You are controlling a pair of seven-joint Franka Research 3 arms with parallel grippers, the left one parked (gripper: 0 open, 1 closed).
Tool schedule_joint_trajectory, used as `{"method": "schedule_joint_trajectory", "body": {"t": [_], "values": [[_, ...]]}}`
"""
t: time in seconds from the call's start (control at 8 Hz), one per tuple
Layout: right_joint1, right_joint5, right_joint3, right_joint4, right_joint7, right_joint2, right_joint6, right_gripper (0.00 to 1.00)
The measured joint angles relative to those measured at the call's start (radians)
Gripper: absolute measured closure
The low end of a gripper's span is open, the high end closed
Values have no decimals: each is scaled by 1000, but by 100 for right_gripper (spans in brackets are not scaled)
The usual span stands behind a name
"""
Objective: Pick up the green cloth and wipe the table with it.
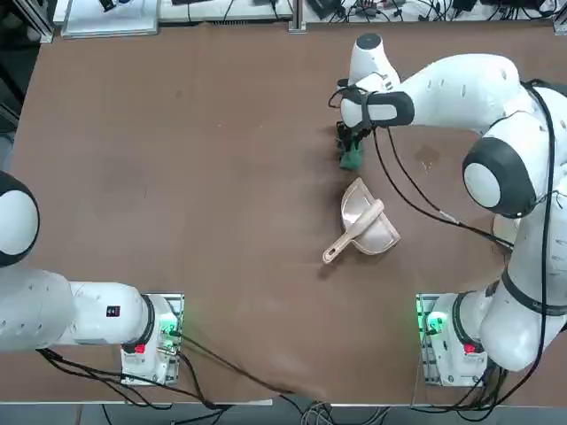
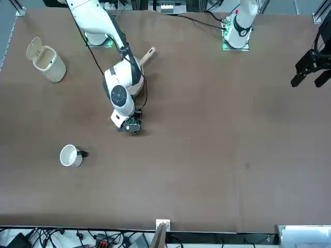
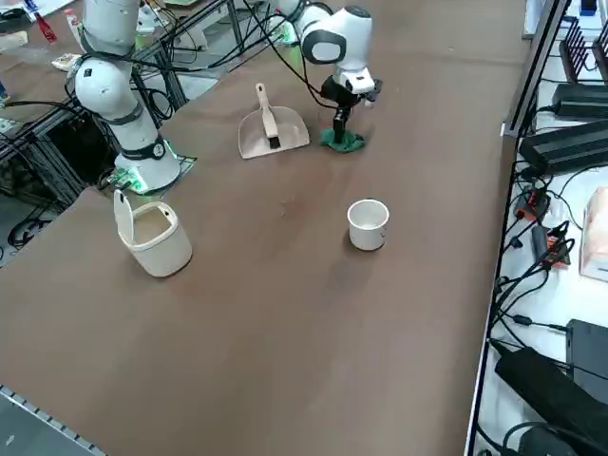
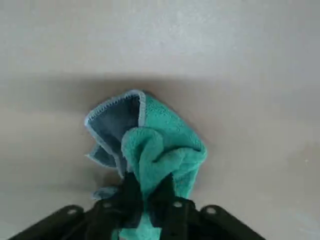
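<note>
The green cloth (image 1: pixel 352 157) is a small bunched wad resting on the brown table (image 1: pixel 177 177), just beyond the pink dustpan. My right gripper (image 1: pixel 348 142) stands straight down over it, shut on the green cloth. In the right wrist view the two black fingers pinch a raised fold of the cloth (image 4: pixel 160 150), and the rest of it is bunched on the tabletop. From the right side, the cloth (image 3: pixel 342 141) lies bunched up under the gripper (image 3: pixel 339 129). The front view shows only a dark bit of the cloth (image 2: pixel 135 127) under the wrist.
The pale pink dustpan (image 1: pixel 364 226) lies close to the cloth, on the side toward the robot's base. A white mug (image 3: pixel 368 224) and a cream bin with a lid (image 3: pixel 150 236) stand further along the table on the robot's right.
</note>
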Motion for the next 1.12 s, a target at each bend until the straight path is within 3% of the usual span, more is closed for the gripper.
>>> {"method": "schedule_joint_trajectory", "body": {"t": [0.25, 0.38, 0.62, 1.0, 1.12], "values": [[-8, -2, -39, 24, -24, -75, -147, 91], [-20, -8, -82, 28, -95, -143, -270, 91], [-52, -61, -200, 22, -298, -260, -466, 91], [-112, -113, -380, -56, -650, -315, -514, 92], [-166, -113, -400, -82, -744, -315, -492, 92]]}}
